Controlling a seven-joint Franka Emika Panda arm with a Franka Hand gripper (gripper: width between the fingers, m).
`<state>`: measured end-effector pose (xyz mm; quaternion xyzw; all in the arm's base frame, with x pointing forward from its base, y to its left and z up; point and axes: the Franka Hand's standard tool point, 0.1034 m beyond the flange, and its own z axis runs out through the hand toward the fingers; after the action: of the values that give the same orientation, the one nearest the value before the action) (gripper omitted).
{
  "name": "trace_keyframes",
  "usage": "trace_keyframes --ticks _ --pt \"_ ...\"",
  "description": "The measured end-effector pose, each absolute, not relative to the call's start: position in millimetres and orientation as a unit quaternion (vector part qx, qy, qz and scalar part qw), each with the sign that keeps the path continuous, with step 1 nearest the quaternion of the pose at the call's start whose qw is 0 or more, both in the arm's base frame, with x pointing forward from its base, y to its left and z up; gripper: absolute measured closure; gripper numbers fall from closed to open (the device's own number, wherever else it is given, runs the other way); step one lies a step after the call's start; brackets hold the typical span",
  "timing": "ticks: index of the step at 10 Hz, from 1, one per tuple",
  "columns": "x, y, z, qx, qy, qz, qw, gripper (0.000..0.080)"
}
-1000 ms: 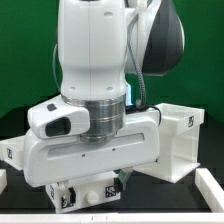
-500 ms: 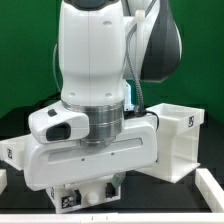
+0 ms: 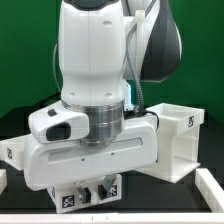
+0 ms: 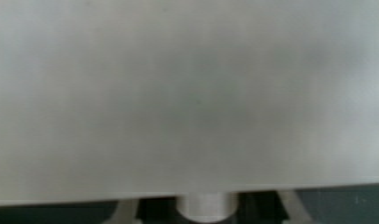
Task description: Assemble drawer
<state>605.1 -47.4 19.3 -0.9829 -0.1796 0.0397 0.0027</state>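
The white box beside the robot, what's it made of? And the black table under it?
The white box looks like plastic. Its walls are thin, smooth and evenly white, with a soft matte sheen and clean straight edges. Painted wood can't be ruled out. The table looks flat, black and dull, perhaps a mat or coated board, but too little of it shows to be sure.

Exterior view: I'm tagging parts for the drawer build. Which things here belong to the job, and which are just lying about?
Job: open white housing; tagged white part under the gripper; tagged white piece at the exterior view's left edge.
Not clearly the job's: white bar at the exterior view's lower right; black table.
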Motion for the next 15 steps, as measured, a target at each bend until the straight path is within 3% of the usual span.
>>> trace_keyframes --ticks 3,8,13,15 --pt "604.5 -49.3 19.7 -0.982 -0.182 0.040 0.003 0.0643" --pt "566.1 -114.2 18.5 -0.976 -0.211 0.057 0.001 0.0642" --pt "567.5 -109.3 18.4 -0.976 -0.212 0.056 0.000 0.0642" --pt "567.8 -109.3 19.2 -0.976 -0.212 0.057 0.000 0.0306"
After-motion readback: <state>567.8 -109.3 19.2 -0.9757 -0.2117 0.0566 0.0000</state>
